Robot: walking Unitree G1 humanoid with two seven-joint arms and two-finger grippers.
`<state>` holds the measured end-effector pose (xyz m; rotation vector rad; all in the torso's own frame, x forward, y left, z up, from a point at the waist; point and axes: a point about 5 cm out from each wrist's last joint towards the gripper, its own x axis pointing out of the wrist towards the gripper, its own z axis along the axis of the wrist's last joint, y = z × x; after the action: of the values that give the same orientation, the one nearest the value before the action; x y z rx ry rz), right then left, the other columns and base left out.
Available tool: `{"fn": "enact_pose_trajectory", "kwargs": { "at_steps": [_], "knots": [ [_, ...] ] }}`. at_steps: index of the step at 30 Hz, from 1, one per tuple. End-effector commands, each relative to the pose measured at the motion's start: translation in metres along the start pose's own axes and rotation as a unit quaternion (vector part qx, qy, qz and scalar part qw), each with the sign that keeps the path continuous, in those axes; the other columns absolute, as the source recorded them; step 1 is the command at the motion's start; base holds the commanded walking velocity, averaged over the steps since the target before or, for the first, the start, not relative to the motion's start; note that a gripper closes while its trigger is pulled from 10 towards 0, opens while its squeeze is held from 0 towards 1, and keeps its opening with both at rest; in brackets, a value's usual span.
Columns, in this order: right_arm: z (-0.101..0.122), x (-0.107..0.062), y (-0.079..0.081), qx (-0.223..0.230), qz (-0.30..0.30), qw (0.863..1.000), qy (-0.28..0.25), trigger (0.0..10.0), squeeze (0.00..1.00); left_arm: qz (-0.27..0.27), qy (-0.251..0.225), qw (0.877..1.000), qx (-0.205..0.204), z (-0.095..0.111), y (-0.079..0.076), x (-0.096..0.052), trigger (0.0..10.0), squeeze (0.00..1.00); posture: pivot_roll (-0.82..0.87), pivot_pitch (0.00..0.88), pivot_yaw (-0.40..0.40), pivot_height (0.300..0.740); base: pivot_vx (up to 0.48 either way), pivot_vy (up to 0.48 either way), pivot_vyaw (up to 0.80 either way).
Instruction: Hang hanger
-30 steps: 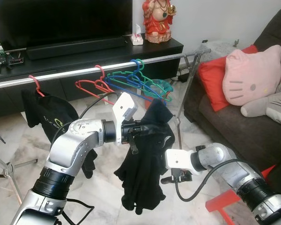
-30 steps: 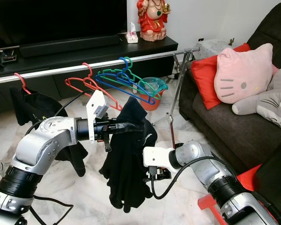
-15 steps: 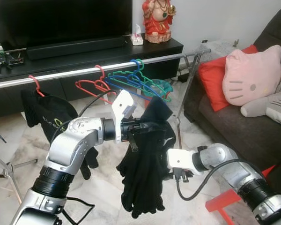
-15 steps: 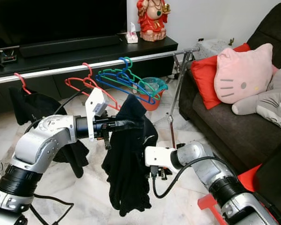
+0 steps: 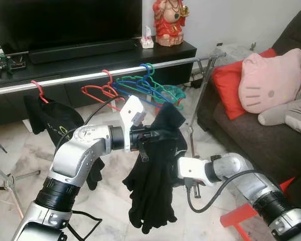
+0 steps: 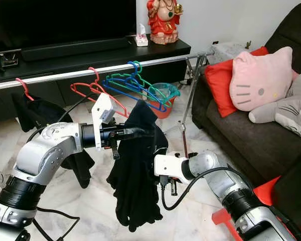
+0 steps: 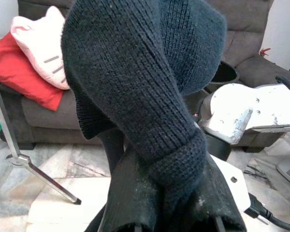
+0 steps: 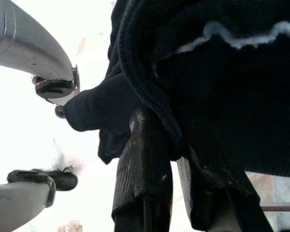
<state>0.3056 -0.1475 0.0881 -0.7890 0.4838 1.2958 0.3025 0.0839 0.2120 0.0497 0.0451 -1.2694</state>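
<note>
Silver clothes rail point(image 5: 90, 76) across the room, taken here as the landmark; in front of the rail and below it, a black knitted garment point(image 5: 153, 175) draped over the left gripper point(image 5: 158, 134), hanging down in long folds toward the pale marble floor point(image 6: 90, 201); left gripper fingers point(image 7: 130, 193) wrapped in the knit, clenched on the black knitted garment; right gripper point(image 8: 176, 145) reaching in from below the rail's right half, buried in the lower side of the cloth, fingers point(image 8: 142, 169) close together with fabric between them, grasping the black knitted garment; no hanger frame discernible inside the held cloth, cannot tell; on the rail itself, a red hanger point(image 5: 105, 90), then blue and green hangers point(image 5: 150, 85) bunched near its middle, bare; toward the rail's left end, another red hanger point(image 5: 37, 90) carrying a dark garment point(image 5: 52, 120); behind the rail, a black TV cabinet point(image 5: 90, 52) with a red figurine point(image 5: 169, 22); beyond the rail's right end, a dark sofa point(image 5: 256, 130) with a red cushion point(image 5: 228, 85) and a pink cat-face pillow point(image 5: 271, 80).
</note>
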Motion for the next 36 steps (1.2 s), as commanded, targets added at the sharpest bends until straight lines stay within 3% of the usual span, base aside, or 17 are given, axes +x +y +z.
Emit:
{"fn": "enact_pose_trajectory", "kwargs": {
  "at_steps": [1, 6, 11, 21, 28, 33, 34, 35, 36],
  "knots": [
    [0.001, -0.006, -0.007, 0.013, -0.030, 0.999, -0.015, 0.0, 0.00, 0.012, -0.016, 1.000, 0.020, 0.010, 0.005, 0.000, 10.0, 0.00, -0.02, 0.000, -0.026, 0.740, 0.000, 0.000, 0.00],
    [-0.004, -0.014, -0.011, 0.042, -0.076, 0.996, -0.019, 0.0, 0.00, 0.058, -0.006, 0.998, 0.022, 0.002, 0.014, -0.003, 10.0, 0.00, -0.03, 0.000, -0.028, 0.740, 0.000, 0.000, 0.00],
    [-0.012, -0.031, -0.013, 0.067, -0.122, 0.990, -0.016, 0.0, 0.00, 0.151, 0.016, 0.988, 0.020, -0.009, 0.034, -0.011, 10.0, 0.00, -0.04, 0.000, -0.027, 0.740, 0.000, 0.000, 0.00],
    [-0.038, -0.047, 0.003, 0.052, -0.110, 0.989, 0.083, 0.0, 0.00, 0.256, 0.062, 0.965, 0.001, -0.030, 0.052, -0.017, 10.0, 0.00, -0.05, 0.000, -0.032, 0.740, 0.000, 0.000, 0.00],
    [-0.036, -0.045, 0.005, 0.029, -0.108, 0.989, 0.101, 0.0, 0.00, 0.282, 0.104, 0.954, -0.003, -0.046, 0.051, -0.017, 10.0, 0.00, -0.05, 0.000, -0.041, 0.740, 0.000, 0.000, 0.00],
    [-0.037, -0.043, 0.004, 0.022, -0.115, 0.987, 0.112, 0.0, 0.00, 0.254, 0.096, 0.962, -0.014, -0.051, 0.040, -0.011, 10.0, 0.00, -0.05, 0.000, -0.047, 0.740, 0.000, 0.000, 0.00],
    [-0.037, -0.043, 0.003, 0.019, -0.118, 0.986, 0.116, 0.0, 0.00, 0.240, 0.092, 0.966, -0.012, -0.051, 0.036, -0.009, 10.0, 0.07, -0.05, 0.000, -0.049, 0.740, 0.000, 0.000, 0.00],
    [-0.038, -0.043, 0.003, 0.016, -0.121, 0.985, 0.119, 0.0, 0.00, 0.225, 0.087, 0.970, -0.009, -0.050, 0.032, -0.007, 10.0, 0.42, -0.04, 0.000, -0.051, 0.740, 0.000, 0.000, 0.00],
    [-0.038, -0.043, 0.001, 0.013, -0.129, 0.984, 0.123, 0.0, 0.00, 0.201, 0.081, 0.976, -0.006, -0.050, 0.025, -0.004, 10.0, 1.00, -0.04, 0.000, -0.053, 0.740, 0.000, 0.000, 0.00]
  ]
}}
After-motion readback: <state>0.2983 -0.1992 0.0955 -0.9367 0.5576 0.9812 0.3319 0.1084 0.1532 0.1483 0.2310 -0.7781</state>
